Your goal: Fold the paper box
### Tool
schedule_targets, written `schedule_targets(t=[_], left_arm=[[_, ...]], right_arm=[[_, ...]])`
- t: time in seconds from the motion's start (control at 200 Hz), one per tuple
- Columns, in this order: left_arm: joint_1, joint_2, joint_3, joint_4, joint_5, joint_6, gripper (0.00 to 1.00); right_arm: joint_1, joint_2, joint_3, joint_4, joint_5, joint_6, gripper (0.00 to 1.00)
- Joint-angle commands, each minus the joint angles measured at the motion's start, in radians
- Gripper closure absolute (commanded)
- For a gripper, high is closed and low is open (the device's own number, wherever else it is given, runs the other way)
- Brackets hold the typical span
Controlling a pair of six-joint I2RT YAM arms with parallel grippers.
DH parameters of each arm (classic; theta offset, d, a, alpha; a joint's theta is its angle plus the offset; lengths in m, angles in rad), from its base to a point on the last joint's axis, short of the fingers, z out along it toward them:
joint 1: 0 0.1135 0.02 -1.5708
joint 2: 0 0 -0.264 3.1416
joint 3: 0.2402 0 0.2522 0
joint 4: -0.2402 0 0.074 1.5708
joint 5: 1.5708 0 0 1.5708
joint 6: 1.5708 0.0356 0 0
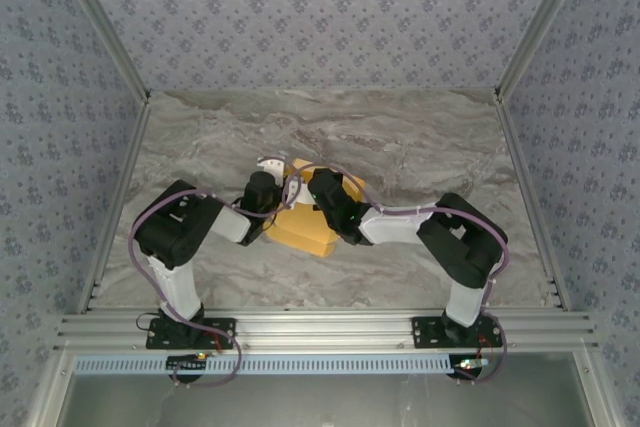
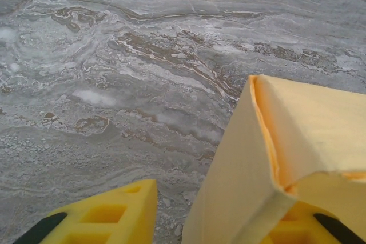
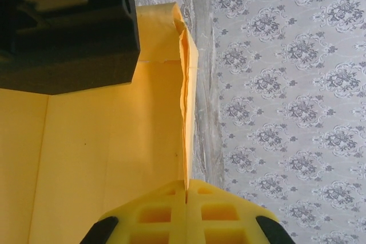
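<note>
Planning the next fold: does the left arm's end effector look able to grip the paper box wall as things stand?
Probably yes: the left end effector is open, the paper box wall stands between its fingers, nothing blocking.

I log a grey marbled tabletop (image 1: 420,137), floral wallpaper walls (image 1: 320,7) from 9 to 3 o'clock, and an aluminium rail (image 1: 320,329) at 6.

Grey marbled table (image 1: 420,137).
A yellow-orange paper box (image 1: 300,232) rests on it near the middle, partly folded up.
</note>
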Motion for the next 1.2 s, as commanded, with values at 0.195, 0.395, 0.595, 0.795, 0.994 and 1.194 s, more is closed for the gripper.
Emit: schedule_targets(t=[0.195,0.395,0.595,0.795,0.994,1.194], left_arm=[[0.042,-0.047,-0.038,0.02,0.098,0.012,0.54],[0.058,-0.035,-0.056,0.042,0.15,0.017,0.49],[0.061,-0.018,-0.026,0.044,0.167,0.03,0.52],[0.063,0.0,0.019,0.028,0.173,0.039,0.59],[0.062,0.017,0.037,0.031,0.171,0.032,0.71],[0.061,0.012,0.017,0.045,0.131,0.03,0.79]], right_arm=[[-0.003,-0.027,0.002,-0.049,0.01,0.02,1.0],[-0.003,-0.029,0.002,-0.051,0.01,0.022,1.0],[-0.004,-0.026,0.002,-0.053,0.007,0.021,1.0],[-0.001,-0.026,0.003,-0.052,0.006,0.023,1.0],[-0.001,-0.023,0.002,-0.052,0.005,0.025,1.0],[-0.001,-0.023,0.005,-0.051,0.005,0.026,1.0]])
